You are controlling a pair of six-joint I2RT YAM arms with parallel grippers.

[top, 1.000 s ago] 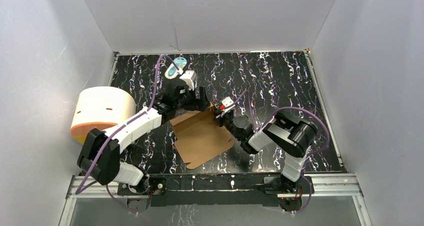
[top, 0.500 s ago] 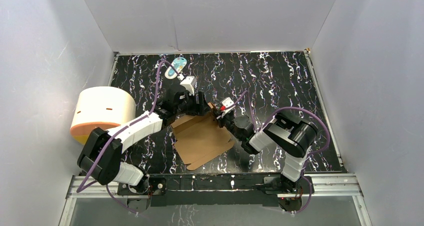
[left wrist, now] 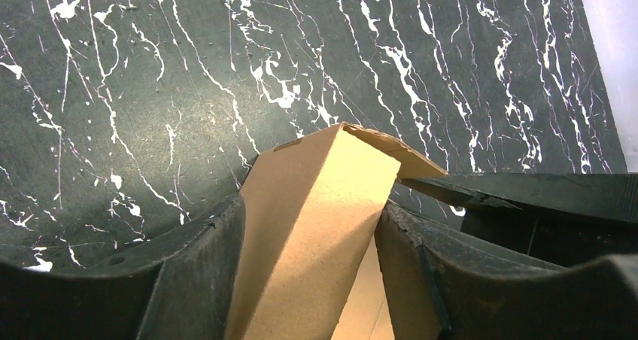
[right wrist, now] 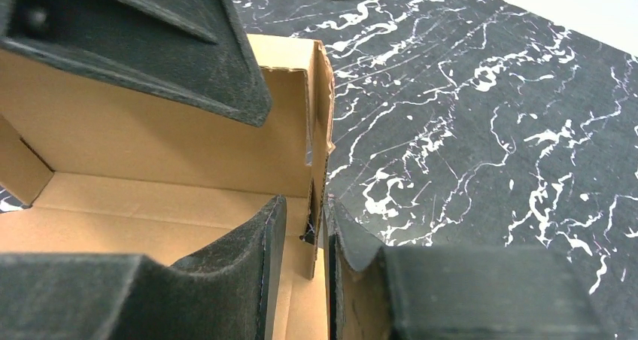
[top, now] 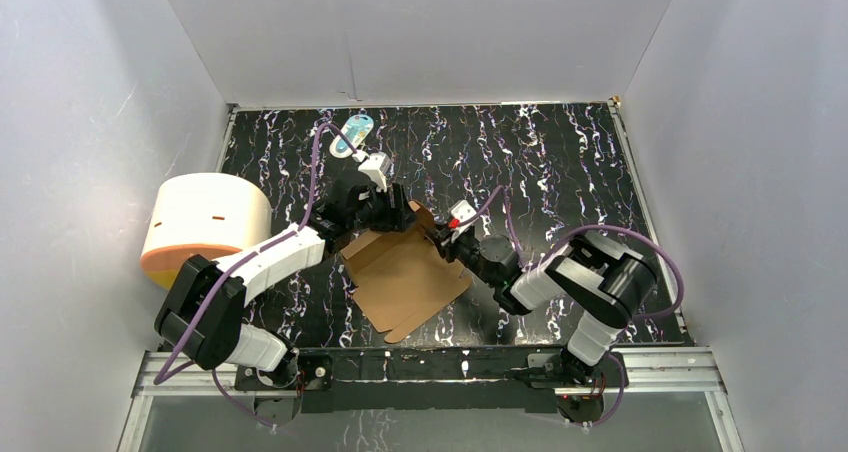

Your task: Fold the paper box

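Our left fingers are still part open around the raised wall of the brown cardboard paper box; our right fingers have loosened, straddling its side flap.

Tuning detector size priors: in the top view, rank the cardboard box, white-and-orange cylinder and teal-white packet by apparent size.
1-2. white-and-orange cylinder and paper box: too close to rank; the cylinder stands taller, so nearer the camera.
3. teal-white packet: clearly smallest.

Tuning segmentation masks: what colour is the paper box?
The paper box is plain light-brown cardboard, unprinted; best seen in the right wrist view.
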